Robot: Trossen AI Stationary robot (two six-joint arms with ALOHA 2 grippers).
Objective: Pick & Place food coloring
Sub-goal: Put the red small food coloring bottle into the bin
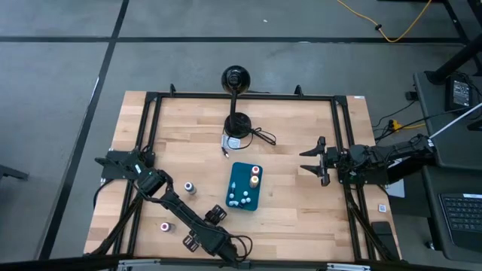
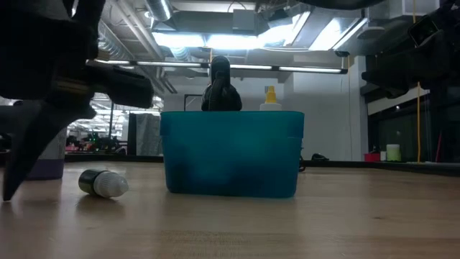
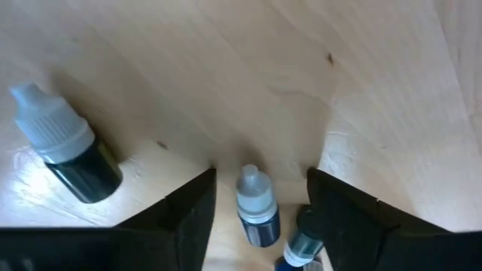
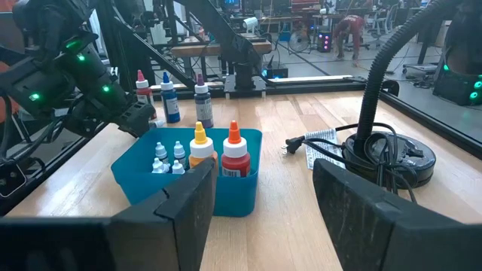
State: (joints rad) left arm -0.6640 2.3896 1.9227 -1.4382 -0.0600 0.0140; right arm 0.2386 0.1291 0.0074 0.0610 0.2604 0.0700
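Observation:
The teal tray (image 1: 245, 197) lies mid-table and holds an orange-capped bottle (image 4: 199, 143), a red-capped one (image 4: 234, 147) and several tiny white-capped ones. My left gripper (image 3: 260, 218) points steeply down near the table's near edge, left of the tray, and is open. A small pale-capped, blue-bodied food coloring bottle (image 3: 256, 207) rests on the wood between its fingers, with a gap on each side. A second blue bottle (image 3: 301, 242) shows beside one finger. A dark bottle with a pale cap (image 3: 68, 150) lies on its side farther off. My right gripper (image 1: 320, 162) waits open at the table's right edge.
Loose bottles lie on the wood left of the tray (image 1: 190, 187) (image 1: 164, 226). In the right wrist view three bottles (image 4: 169, 94) stand upright beyond the tray. A black lamp base with its cable (image 1: 239, 124) sits at the far middle. Bare wood lies between the tray and my right gripper.

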